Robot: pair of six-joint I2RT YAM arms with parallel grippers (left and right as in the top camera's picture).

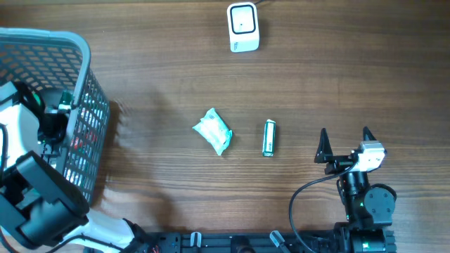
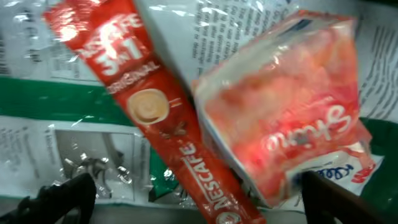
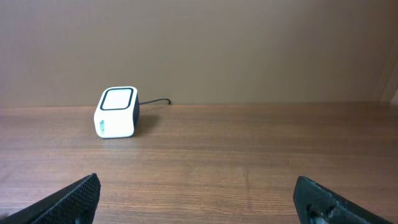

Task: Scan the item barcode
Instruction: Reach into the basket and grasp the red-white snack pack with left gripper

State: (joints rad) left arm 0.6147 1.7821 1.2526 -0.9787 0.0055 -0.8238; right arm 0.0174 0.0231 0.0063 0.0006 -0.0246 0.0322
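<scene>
In the left wrist view my left gripper is open, low inside the basket, its dark fingertips standing wide apart. Between them lies a red Nescafe 3-in-1 sachet, not gripped. A red and white snack packet lies to its right, next to the right finger. From overhead the left gripper is half hidden in the grey basket. The white barcode scanner stands at the table's far edge. My right gripper is open and empty near the front right.
A teal and white packet and a small green tube lie mid-table. More plastic-wrapped packets fill the basket under the sachet. The scanner's cable runs off behind it.
</scene>
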